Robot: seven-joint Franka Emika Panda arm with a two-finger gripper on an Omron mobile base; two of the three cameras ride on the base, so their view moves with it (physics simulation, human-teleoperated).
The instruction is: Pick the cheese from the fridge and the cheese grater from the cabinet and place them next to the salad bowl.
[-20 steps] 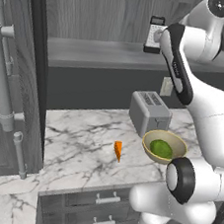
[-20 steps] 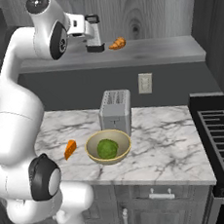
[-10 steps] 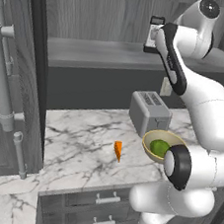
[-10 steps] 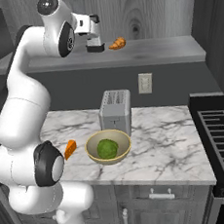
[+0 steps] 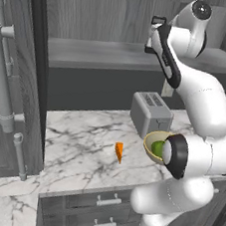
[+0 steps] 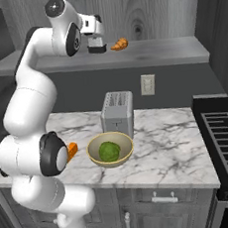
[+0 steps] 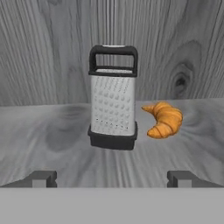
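Silver-grey perforated metal marks the cheese grater [image 7: 113, 98], a small upright box with a black top handle and black base, seen standing on the long grey shelf of the cabinet [image 6: 159, 51]. An orange-brown croissant [image 7: 163, 118] is seen just beside it on the shelf, apart from it. The gripper [image 7: 112, 178] is held level with the shelf and pointed straight at the grater, its two dark finger tips spread wide with nothing between them; the grater is framed in the gap but not yet reached. Below the shelf, on the marble counter [image 6: 163, 140], a silver toaster [image 6: 117, 114] is seen, with the tan-yellow salad bowl [image 6: 110, 149] of green contents just in front of it. The cheese [image 5: 118, 152], a tiny bright orange wedge, is seen lying on the counter near the bowl, so that half of the task is judged done. The step in hand is judged to be the approach to the grater. For the next move, a straight advance is called for until the grater's sides lie between the fingers, which would then be closed without the croissant being knocked
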